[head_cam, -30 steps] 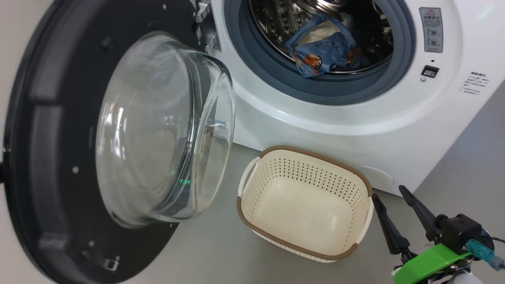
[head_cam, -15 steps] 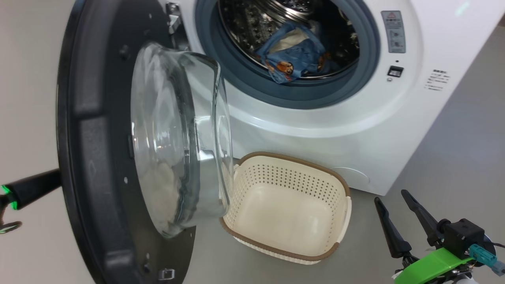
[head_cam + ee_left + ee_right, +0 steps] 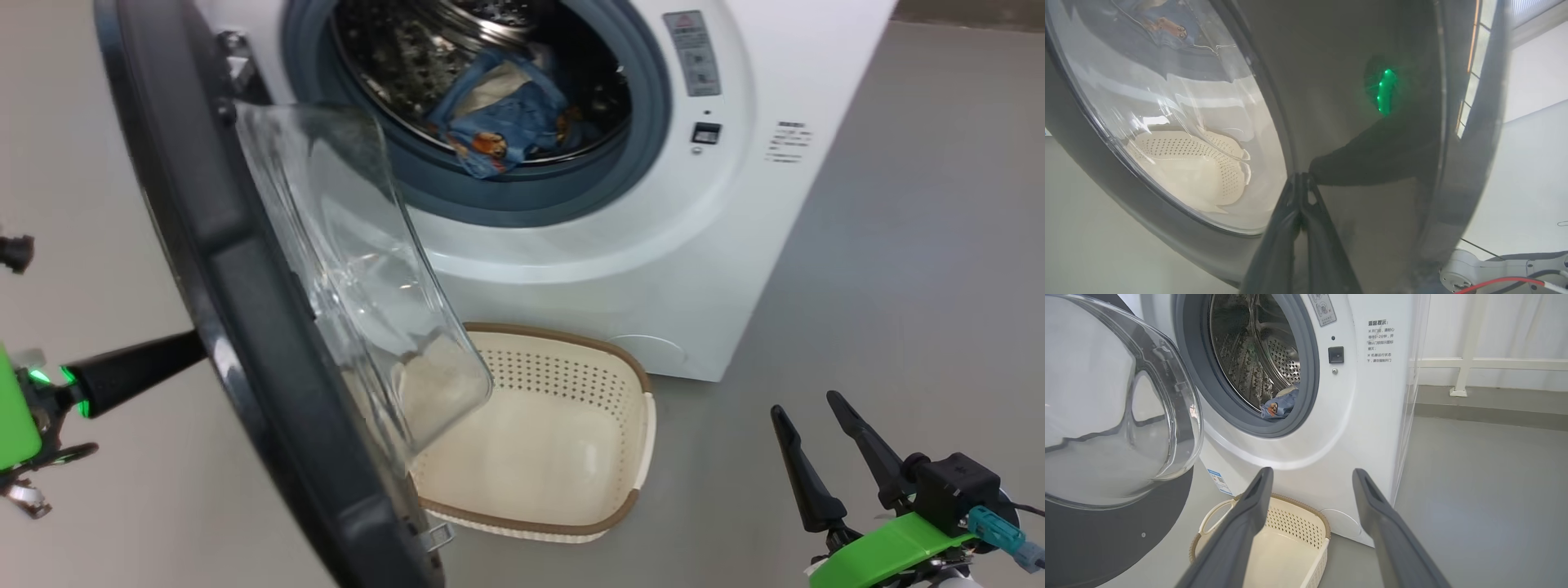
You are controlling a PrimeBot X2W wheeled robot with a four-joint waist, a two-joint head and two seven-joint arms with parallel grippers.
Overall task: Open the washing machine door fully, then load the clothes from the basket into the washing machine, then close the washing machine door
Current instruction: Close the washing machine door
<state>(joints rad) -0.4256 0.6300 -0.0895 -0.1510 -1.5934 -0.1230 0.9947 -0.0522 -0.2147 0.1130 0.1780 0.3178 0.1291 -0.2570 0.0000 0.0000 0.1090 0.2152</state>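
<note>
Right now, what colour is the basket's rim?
Brown, on a cream basket; clearest in the head view.

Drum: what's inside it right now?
Blue bear-print clothes lie bunched at the bottom of the drum, near the rubber ring. Anything under or behind them is covered.

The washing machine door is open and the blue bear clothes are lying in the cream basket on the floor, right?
Not quite. The washing machine door is open and the cream basket is on the floor, but the basket is empty. The blue bear clothes lie inside the steel drum, as the head view shows.
</note>
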